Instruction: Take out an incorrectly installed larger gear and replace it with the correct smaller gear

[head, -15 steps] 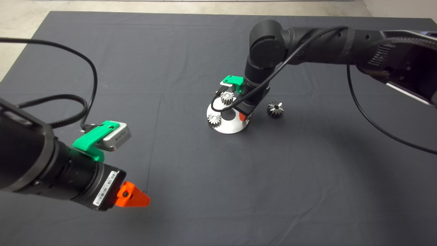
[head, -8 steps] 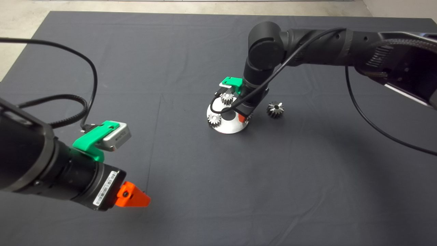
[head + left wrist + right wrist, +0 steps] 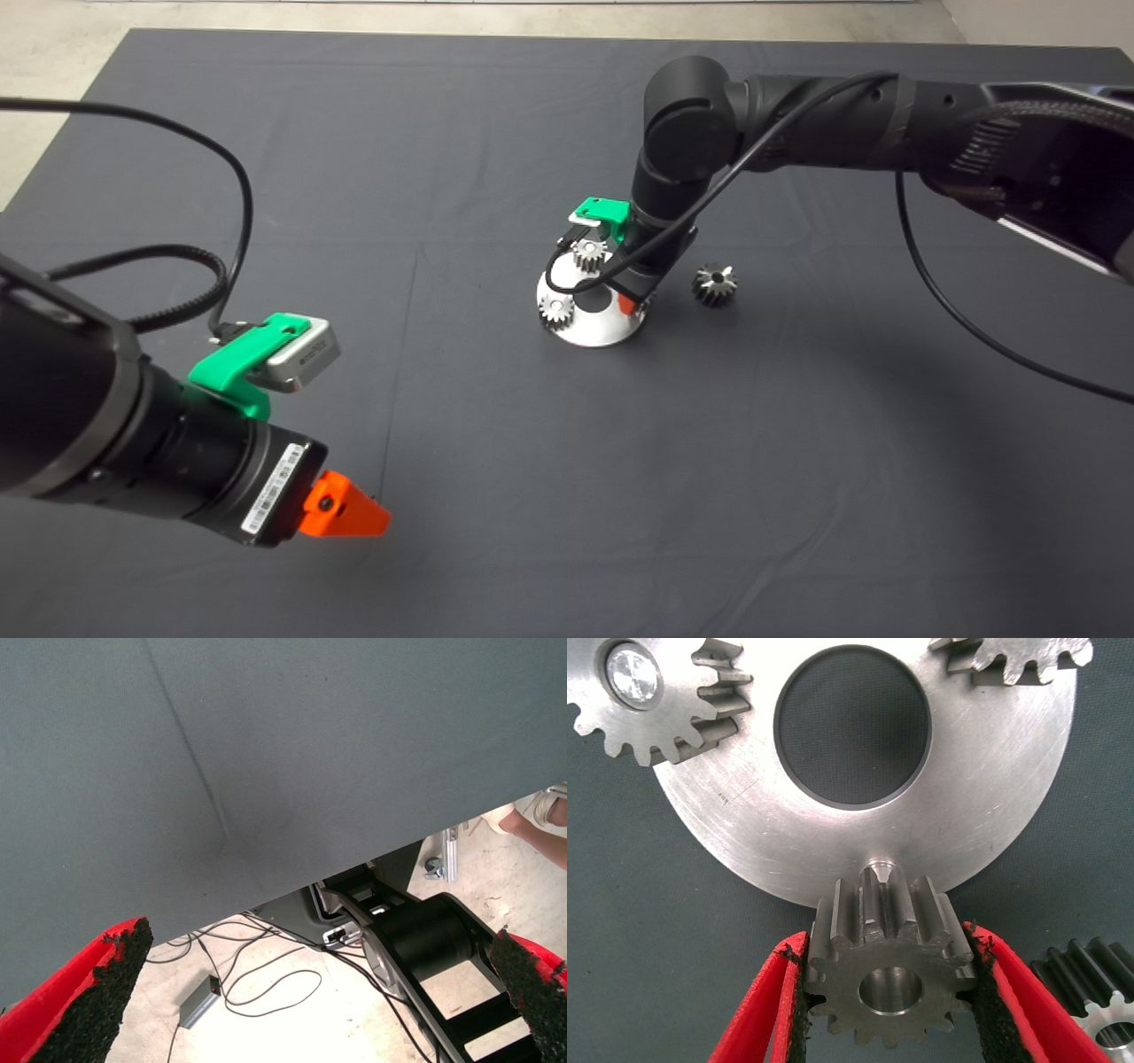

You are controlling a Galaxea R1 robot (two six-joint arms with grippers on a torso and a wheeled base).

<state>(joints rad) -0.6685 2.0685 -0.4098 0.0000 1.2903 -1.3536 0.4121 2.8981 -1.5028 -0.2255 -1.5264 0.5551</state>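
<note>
The smaller gear (image 3: 890, 979) — small, grey, flat-faced steel, round centre hole — is pinched across its teeth by the right gripper (image 3: 886, 943) at the peg (image 3: 877, 870) on the round silver plate (image 3: 744, 815). It is judged rigid, dense and slick, so the toothed flanks are best gripped. The larger gear (image 3: 714, 283) — cone-like, bright-toothed steel — lies on the dark mat (image 3: 620, 496) beside the plate; the left gripper (image 3: 345, 517) is parked wide open and empty

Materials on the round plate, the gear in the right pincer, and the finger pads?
Round plate: looks like bare machined metal, steel or aluminium; fine circular brush marks, dull sheen.
Smaller gear, clamped in the right pincer above a plate pin: metal, greyer matte finish, crisp cut teeth.
Finger pads: black, rough and grainy, probably foam or rubber, on red plastic-looking fingers.
</note>
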